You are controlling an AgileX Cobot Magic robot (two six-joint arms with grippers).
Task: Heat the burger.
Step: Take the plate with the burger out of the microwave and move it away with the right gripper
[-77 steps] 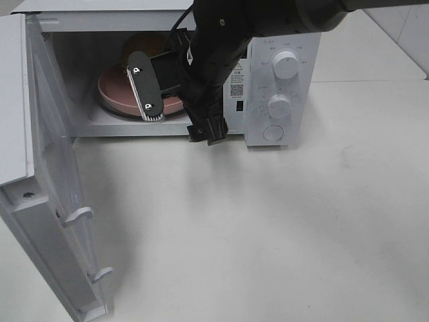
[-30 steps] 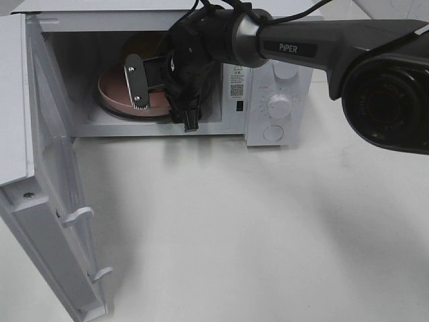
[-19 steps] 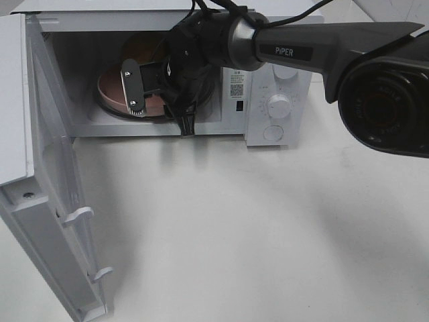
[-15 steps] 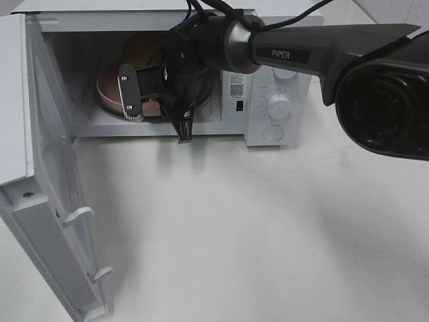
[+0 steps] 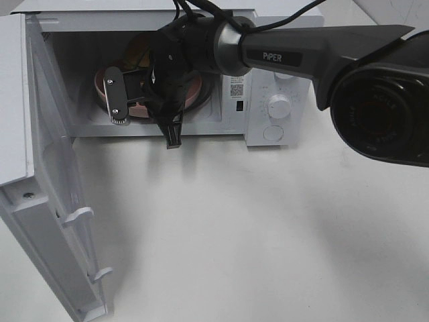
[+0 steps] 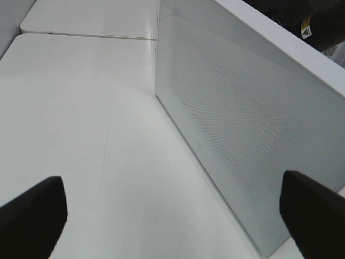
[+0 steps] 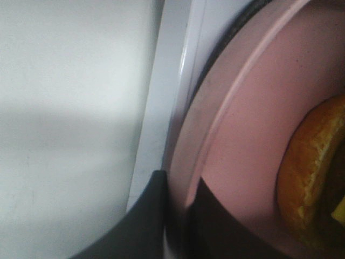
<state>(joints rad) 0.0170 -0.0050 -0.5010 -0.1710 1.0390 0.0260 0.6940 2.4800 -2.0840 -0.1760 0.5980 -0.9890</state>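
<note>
Right arm [image 5: 315,50]: dark grey casing, white "PiPER" lettering, black cables, screws on black jaws.

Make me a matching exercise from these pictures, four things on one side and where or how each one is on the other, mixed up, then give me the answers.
Things:
1. burger
2. plate
3. microwave door
4. right gripper

States:
A. swung wide open, at the left
B. lying on the pink plate
C. closed on the plate's rim at the oven's mouth
D. inside the microwave, on its turntable

Pairs: 1-B, 2-D, 3-A, 4-C
</note>
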